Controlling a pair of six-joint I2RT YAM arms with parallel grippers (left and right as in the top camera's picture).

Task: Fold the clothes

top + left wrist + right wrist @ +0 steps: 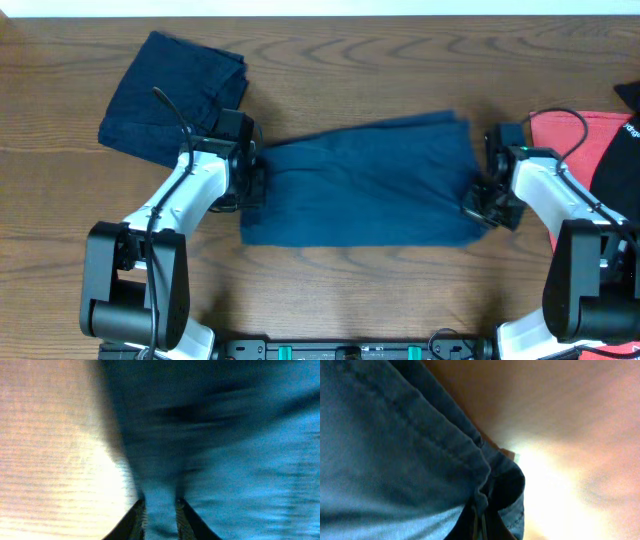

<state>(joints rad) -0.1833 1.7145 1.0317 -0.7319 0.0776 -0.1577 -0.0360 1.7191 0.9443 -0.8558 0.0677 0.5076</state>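
Observation:
A dark navy denim garment (365, 185) lies spread across the middle of the table, folded lengthwise. My left gripper (252, 185) is at its left edge, closing on a pinch of the cloth (161, 510). My right gripper (487, 205) is at its right edge, shut on the hemmed fold (482, 505). A second navy garment (170, 95) lies folded at the back left. No button or label shows.
A red cloth (580, 150) and a black item (620, 165) lie at the right edge, behind my right arm. Bare wooden table (350, 290) runs along the front.

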